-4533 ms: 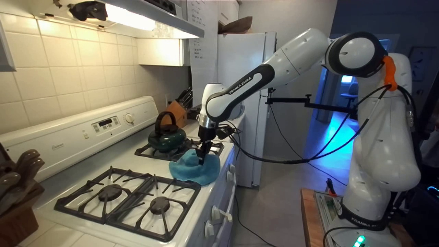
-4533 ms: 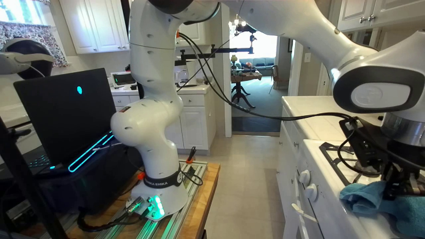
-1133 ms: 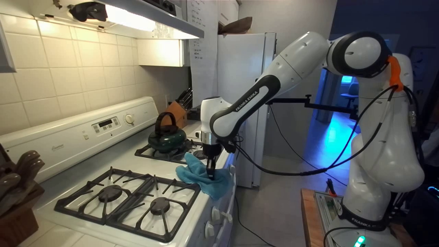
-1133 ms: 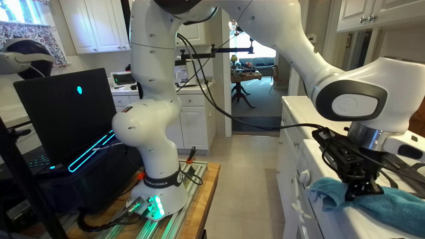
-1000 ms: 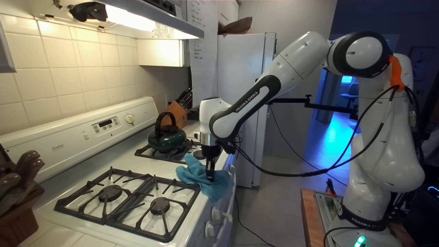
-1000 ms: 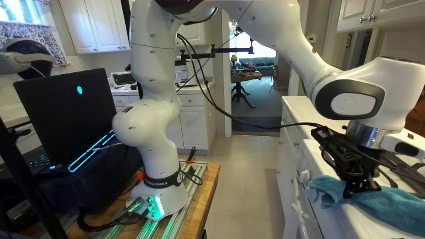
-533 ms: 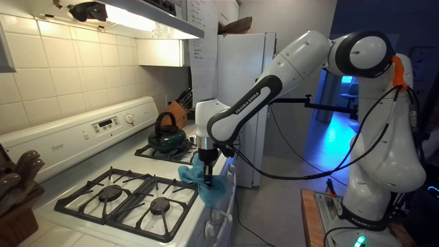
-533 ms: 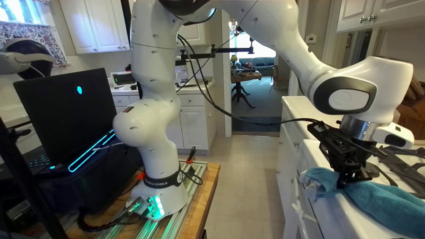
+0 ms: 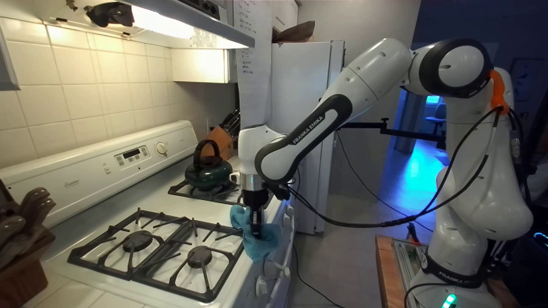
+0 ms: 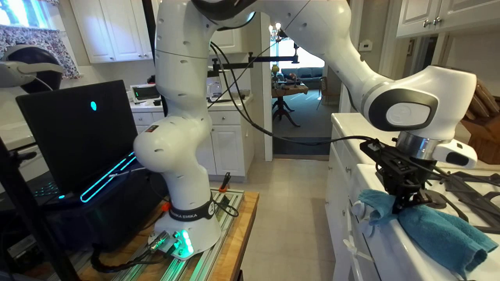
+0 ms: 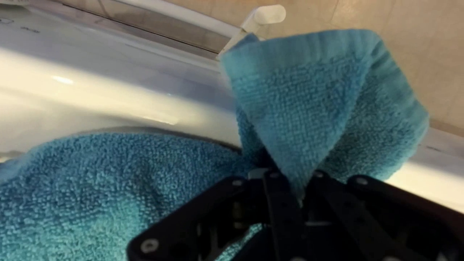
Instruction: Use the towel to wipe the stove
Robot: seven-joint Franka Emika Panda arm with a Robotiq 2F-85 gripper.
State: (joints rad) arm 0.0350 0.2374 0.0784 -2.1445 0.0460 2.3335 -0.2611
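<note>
In both exterior views the teal towel [image 9: 266,243] [image 10: 441,234] lies bunched on the front edge of the white stove [image 9: 201,212], beside a corner of the nearer grate. Part of it hangs over the edge, above the front knobs. My gripper [image 9: 255,233] points down and is shut on the towel's middle. In the wrist view a fold of the towel [image 11: 301,98] fans out beyond the gripper [image 11: 296,183], pinched between its fingers. More towel spreads flat on the stovetop to the left in that view. The fingertips themselves are partly hidden by cloth.
Black grates with burners [image 9: 138,240] stand up from the stovetop. A dark green kettle [image 9: 209,173] sits on the farther grate. Knife blocks [image 9: 25,261] stand at either end. A range hood [image 9: 192,19] overhangs the stove. Knobs [image 9: 261,285] jut from the stove's front.
Over the last second my gripper has dragged the towel along the stove's front edge, away from the kettle side toward the nearer grate. The grip on the cloth has stayed the same.
</note>
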